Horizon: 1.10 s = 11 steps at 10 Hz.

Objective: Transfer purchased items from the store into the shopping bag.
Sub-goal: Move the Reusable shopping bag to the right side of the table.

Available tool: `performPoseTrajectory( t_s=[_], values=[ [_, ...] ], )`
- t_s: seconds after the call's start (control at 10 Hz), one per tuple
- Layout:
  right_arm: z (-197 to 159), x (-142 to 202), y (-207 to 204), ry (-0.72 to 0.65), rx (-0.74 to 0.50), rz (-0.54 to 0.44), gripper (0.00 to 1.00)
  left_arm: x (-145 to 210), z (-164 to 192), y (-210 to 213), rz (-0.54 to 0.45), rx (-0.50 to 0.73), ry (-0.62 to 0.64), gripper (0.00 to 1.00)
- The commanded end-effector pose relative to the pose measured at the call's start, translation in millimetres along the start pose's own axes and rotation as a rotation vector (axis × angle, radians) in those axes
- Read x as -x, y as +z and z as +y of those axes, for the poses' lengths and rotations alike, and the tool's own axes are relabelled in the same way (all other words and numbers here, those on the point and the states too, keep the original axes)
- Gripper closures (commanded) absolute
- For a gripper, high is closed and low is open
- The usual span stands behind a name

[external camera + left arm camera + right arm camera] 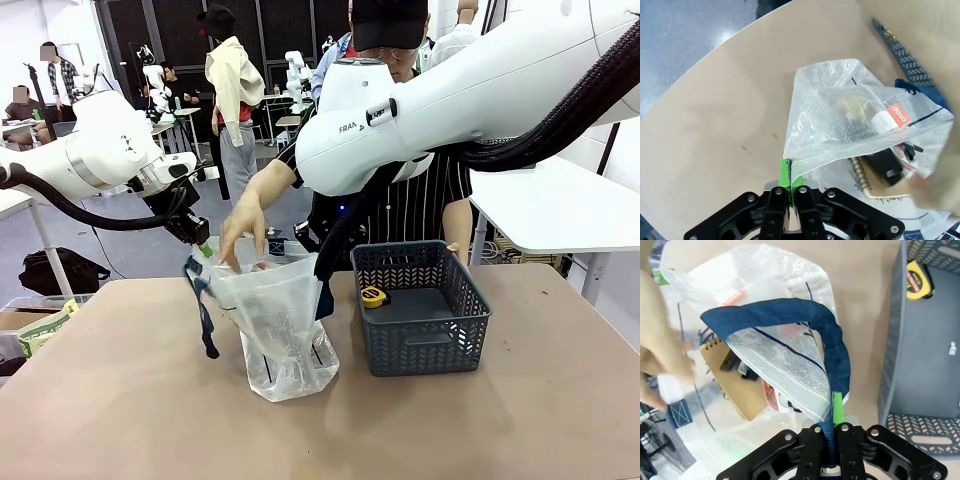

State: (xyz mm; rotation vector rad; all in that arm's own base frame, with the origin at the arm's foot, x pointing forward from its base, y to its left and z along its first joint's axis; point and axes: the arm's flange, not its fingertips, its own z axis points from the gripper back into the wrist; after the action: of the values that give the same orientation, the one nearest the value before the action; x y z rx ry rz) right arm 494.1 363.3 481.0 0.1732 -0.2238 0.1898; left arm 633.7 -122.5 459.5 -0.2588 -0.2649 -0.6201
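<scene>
Left pincer point(790, 175): clenched on the bag's point(285, 320) rim, green pads pressed to the plastic.
Right pincer point(832, 422): clenched on a navy handle point(805, 315) that loops over the bag's mouth.
Bag: upright near the counter's point(110, 400) middle, mouth stretched between both pincers; a spiral notebook point(735, 385) and small goods lie inside.
Hand point(240, 232): the person's, reaching into the mouth from the far edge.
Basket point(432, 345): just right of the bag, toward the far edge.
Tape measure point(373, 296): yellow, in the basket's far left corner.
</scene>
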Motion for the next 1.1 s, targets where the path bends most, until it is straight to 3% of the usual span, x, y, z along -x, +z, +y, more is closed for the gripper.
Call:
performPoseTrajectory(
  t_s=[0.0,1.0],
  values=[
    [-3.2,-0.3,0.4,-0.010,-0.011,0.005,1.00,3.6,1.8,3.1,0.002,-0.009,0.007,1.00],
    [-3.2,-0.3,0.4,-0.010,-0.011,0.005,1.00,3.6,1.8,3.1,0.002,-0.009,0.007,1.00]
  ],
)
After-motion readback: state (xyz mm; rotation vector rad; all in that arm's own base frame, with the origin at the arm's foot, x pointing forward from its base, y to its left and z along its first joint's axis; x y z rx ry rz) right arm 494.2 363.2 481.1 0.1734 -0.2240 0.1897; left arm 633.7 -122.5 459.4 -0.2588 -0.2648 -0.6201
